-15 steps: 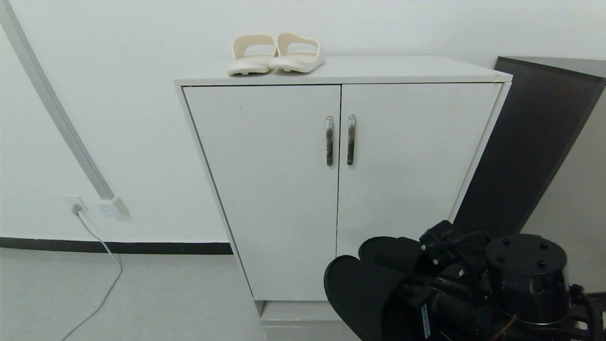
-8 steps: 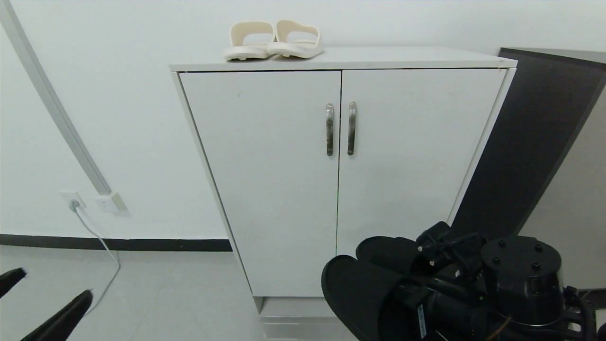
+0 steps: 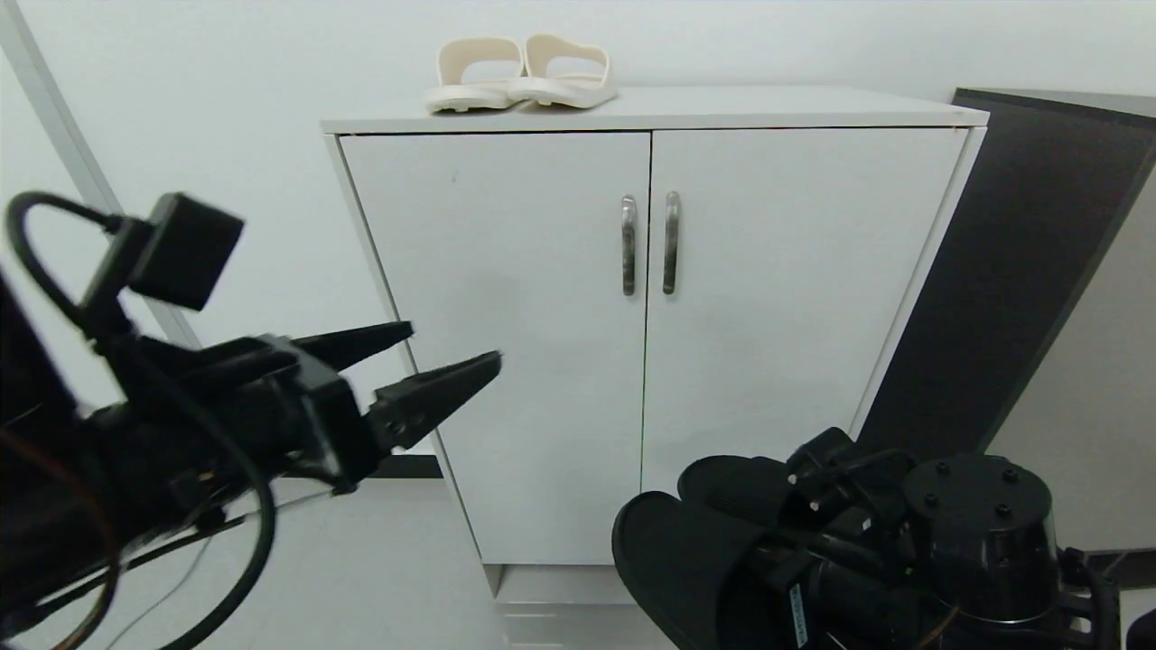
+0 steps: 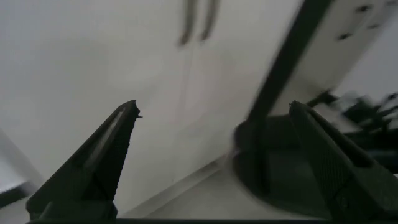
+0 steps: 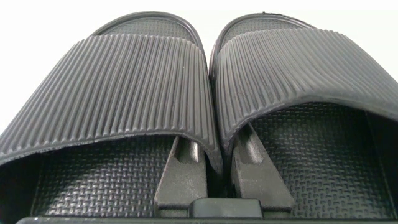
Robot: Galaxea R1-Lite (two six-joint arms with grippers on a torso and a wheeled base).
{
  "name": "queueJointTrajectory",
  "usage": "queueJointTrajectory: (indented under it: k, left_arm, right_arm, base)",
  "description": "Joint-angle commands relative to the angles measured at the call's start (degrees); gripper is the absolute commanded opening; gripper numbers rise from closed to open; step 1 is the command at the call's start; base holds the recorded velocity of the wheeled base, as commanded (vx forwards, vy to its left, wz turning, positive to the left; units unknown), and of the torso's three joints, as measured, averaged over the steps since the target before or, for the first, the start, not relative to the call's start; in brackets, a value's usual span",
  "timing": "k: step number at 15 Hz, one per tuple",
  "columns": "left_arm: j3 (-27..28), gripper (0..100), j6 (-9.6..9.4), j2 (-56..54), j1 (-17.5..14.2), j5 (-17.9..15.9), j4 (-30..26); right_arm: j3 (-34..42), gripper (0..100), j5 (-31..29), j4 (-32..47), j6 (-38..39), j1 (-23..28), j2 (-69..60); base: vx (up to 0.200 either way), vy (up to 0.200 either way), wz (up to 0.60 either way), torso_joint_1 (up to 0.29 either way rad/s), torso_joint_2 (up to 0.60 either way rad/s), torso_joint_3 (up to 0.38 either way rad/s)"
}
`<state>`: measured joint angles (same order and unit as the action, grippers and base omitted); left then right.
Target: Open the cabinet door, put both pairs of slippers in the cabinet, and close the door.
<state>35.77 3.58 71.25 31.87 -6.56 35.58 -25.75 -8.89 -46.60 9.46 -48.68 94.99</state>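
At five o'clock, nearest the head camera, the right gripper (image 5: 214, 152) pinches the adjoining sides of two black slippers (image 3: 695, 542), one pair, above the grey floor (image 3: 361, 560). At nine o'clock the left gripper (image 3: 454, 343) hangs with jaws spread before the white cabinet (image 3: 795, 316), whose two doors are shut, their two handles (image 3: 629, 246) side by side. On its top, at twelve o'clock, two cream slippers (image 3: 522, 77) sit against a white wall (image 3: 226, 108).

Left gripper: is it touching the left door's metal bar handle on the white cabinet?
Apart. In the head view the left gripper, jaws open, hangs left of the metal bar handle, bare white door between them.
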Motion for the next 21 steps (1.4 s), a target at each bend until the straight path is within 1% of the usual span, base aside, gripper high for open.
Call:
queueJointTrajectory:
  k: [1, 4, 5, 6, 7, 8, 9, 10, 11, 12, 14, 16, 18, 21]
  left_arm:
    - [10.7, 100, 2.04, 12.7, 4.7, -0.5, 0.4]
    - [21.0, 100, 2.22, 22.3, 6.0, -5.7, 0.1]
    - [23.2, 100, 2.48, 24.3, 6.2, -6.6, 0.0]
    - [27.1, 100, 3.62, 27.3, 6.6, -9.5, -0.3]
    - [30.1, 100, 5.56, 29.1, 6.8, -12.3, -0.8]
    - [32.0, 100, 7.23, 29.8, 6.9, -14.4, -1.6]
    - [34.2, 100, 9.34, 30.4, 6.9, -17.3, -2.9]
    - [37.8, 100, 12.68, 31.1, 6.9, -20.4, -4.8]
    - [40.1, 100, 15.05, 31.8, 6.9, -21.0, -6.0]
    - [41.4, 100, 16.1, 32.4, 6.8, -21.0, -6.5]
    - [42.2, 100, 16.1, 33.2, 6.5, -20.7, -6.8]
    - [43.4, 100, 15.93, 34.7, 5.1, -19.5, -6.8]
    - [45.0, 100, 15.84, 36.2, 3.5, -19.1, -6.8]
    - [48.4, 100, 15.75, 39.2, 2.2, -17.3, -6.8]
  right_arm:
    - [0.0, 0, 0.0, 0.0, 0.0, 0.0, 0.1]
    - [-0.1, 0, 0.9, 0.0, 0.0, 0.1, -0.1]
    - [-0.1, 0, 0.9, 0.0, 0.0, 0.1, -0.1]
    - [-0.1, 0, 0.9, 0.0, 0.0, 0.2, -0.1]
    - [-0.1, 0, 1.0, 0.0, 0.0, 0.2, -0.1]
    - [-0.1, 0, 1.0, 0.0, 0.0, 0.2, -0.1]
    - [-0.2, 0, 1.0, 0.0, 0.0, 0.2, -0.1]
    - [-0.2, 0, 1.0, 0.0, 0.0, 0.2, -0.1]
    - [-0.2, 0, 1.0, 0.0, 0.0, 0.2, -0.1]
    - [-0.2, 0, 1.0, 0.0, 0.0, 0.2, -0.1]
    - [-0.3, 0, 1.5, 0.0, 0.0, 0.2, -0.2]
    - [-0.2, 0, 1.7, 0.0, 0.0, 0.2, -0.2]
    - [-0.2, 0, 1.8, 0.0, 0.0, 0.2, -0.2]
    - [-0.2, 0, 1.8, 0.0, 0.1, 0.3, 0.0]
  base:
    - [0.0, 0.0, 0.0, 0.0, 0.0, 0.0]
    - [0.0, 0.0, 0.0, 0.0, 0.0, 0.0]
    - [0.0, 0.0, 0.0, 0.0, 0.0, 0.0]
    - [0.0, 0.0, 0.0, 0.0, 0.0, 0.0]
    - [0.0, 0.0, 0.0, 0.0, 0.0, 0.0]
    - [0.0, 0.0, 0.0, 0.0, 0.0, 0.0]
    - [0.0, 0.0, 0.0, 0.0, 0.0, 0.0]
    - [0.0, 0.0, 0.0, 0.0, 0.0, 0.0]
    - [0.0, 0.0, 0.0, 0.0, 0.0, 0.0]
    - [0.0, 0.0, 0.0, 0.0, 0.0, 0.0]
    - [0.0, 0.0, 0.0, 0.0, 0.0, 0.0]
    - [0.0, 0.0, 0.0, 0.0, 0.0, 0.0]
    - [0.0, 0.0, 0.0, 0.0, 0.0, 0.0]
    - [0.0, 0.0, 0.0, 0.0, 0.0, 0.0]
